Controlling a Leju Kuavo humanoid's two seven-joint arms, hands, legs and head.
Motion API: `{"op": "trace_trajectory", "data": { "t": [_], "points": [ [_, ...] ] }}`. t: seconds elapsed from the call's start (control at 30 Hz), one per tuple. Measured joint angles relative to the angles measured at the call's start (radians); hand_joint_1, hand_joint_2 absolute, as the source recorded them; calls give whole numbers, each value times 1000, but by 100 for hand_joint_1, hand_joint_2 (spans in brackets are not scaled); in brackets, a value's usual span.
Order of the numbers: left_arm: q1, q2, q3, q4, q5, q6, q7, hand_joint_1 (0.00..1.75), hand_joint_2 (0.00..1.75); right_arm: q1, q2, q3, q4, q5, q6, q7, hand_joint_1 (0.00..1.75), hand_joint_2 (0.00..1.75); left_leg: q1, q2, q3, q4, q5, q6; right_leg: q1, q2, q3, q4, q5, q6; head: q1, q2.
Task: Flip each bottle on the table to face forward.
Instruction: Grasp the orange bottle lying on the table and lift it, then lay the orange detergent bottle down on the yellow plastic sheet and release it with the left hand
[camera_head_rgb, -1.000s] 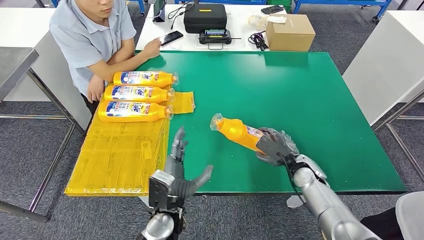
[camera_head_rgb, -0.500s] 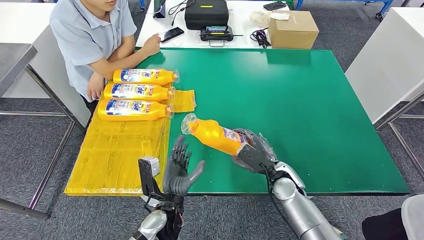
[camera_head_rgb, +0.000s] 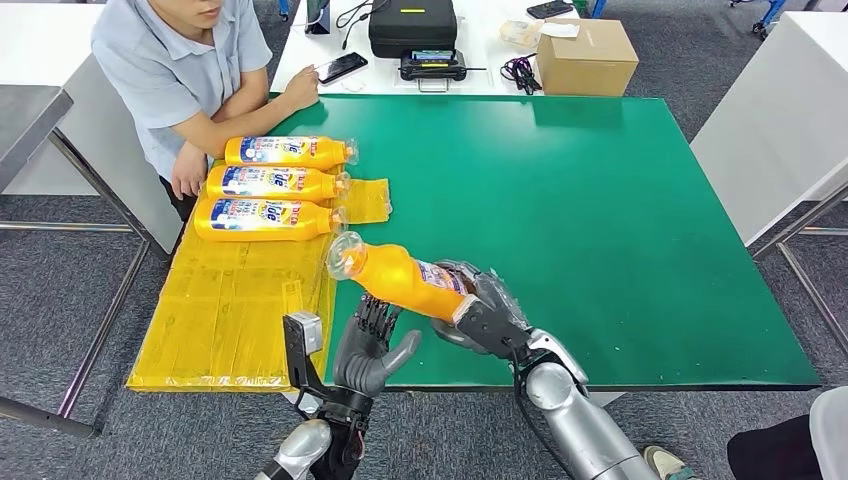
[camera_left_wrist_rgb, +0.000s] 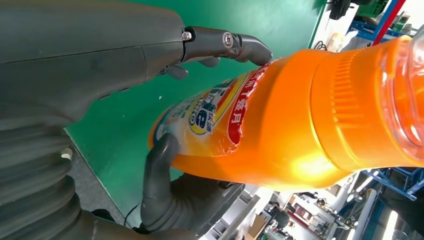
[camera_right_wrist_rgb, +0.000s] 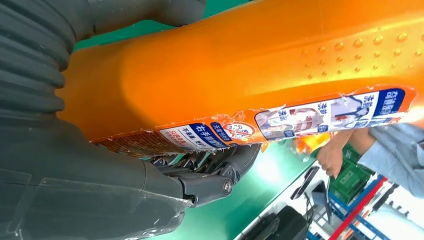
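One bottle (camera_head_rgb: 400, 281) is gripped at its base by your right hand (camera_head_rgb: 487, 318), held above table (camera_head_rgb: 620, 220) edge. Left hand (camera_head_rgb: 368, 345) spread below it, empty. Close left fingers round body w/ label up before releasing right.

A: Where is there room on the green surface (camera_head_rgb: 620, 220)?

B: The whole middle and right of it lies bare, out to the far edge.

A: And on the left?

B: Three orange bottles (camera_head_rgb: 268, 184) lie side by side on the yellow sheet (camera_head_rgb: 230, 310), with a person's forearm (camera_head_rgb: 215, 130) just behind them. The near part of the sheet is open.

A: The near edge?

B: Crowded. The right hand (camera_head_rgb: 480, 315) holds an orange bottle (camera_head_rgb: 395, 277) tilted above the edge, and the left hand (camera_head_rgb: 370, 345) sits directly under its neck end.
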Motion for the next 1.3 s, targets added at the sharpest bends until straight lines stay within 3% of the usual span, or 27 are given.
{"op": "trace_trajectory", "data": {
  "t": [0.33,0.7,0.73,0.83,0.87,0.97,1.0,1.03,1.13,1.17,1.3],
  "points": [
    [-48,-7,8,29,-46,76,-71,0,175,-4,13,55,9,-42,50,-4,175,175,0,0,-1,0,0,0,0,0,0,0,0,0,0,0],
    [-88,-26,39,89,-30,81,-123,0,175,-29,19,108,35,-76,92,-6,175,175,0,0,-1,0,0,0,0,0,0,0,0,0,0,0],
    [-90,-27,40,91,-33,80,-125,18,175,-31,19,111,37,-80,96,-7,175,175,0,0,-1,0,0,0,0,0,0,0,0,0,0,0],
    [-94,-30,43,95,-24,55,-120,141,175,-39,20,118,45,-95,105,-10,175,175,0,0,-1,0,0,0,0,0,0,0,0,0,0,0],
    [-94,-30,45,95,-17,45,-117,166,175,-41,21,120,48,-99,107,-10,175,175,0,0,-1,0,0,0,0,0,0,0,0,0,0,0],
    [-94,-30,50,96,0,19,-115,175,175,-46,21,123,54,-108,112,-12,175,175,0,0,-1,0,0,0,0,0,0,0,0,0,0,0],
    [-94,-30,52,96,4,13,-115,175,175,-46,21,123,55,-112,113,-12,170,175,0,0,-1,0,0,0,0,0,0,0,0,0,0,0],
    [-94,-30,54,96,8,9,-115,175,175,-46,21,123,56,-114,114,-13,144,175,0,0,-1,0,0,0,0,0,0,0,0,0,0,0],
    [-94,-30,61,95,13,0,-115,175,175,-48,21,124,60,-119,116,-15,18,175,0,0,-1,0,0,0,0,0,0,0,0,0,0,0],
    [-93,-30,63,94,16,-5,-113,175,175,-48,22,125,61,-120,116,-16,0,175,0,0,-1,0,0,0,0,0,0,0,0,0,0,0],
    [-84,-30,71,83,33,-29,-101,175,175,-48,28,128,67,-123,117,-14,0,175,0,0,-1,0,0,0,0,0,-1,0,0,0,0,0]
  ]
}}
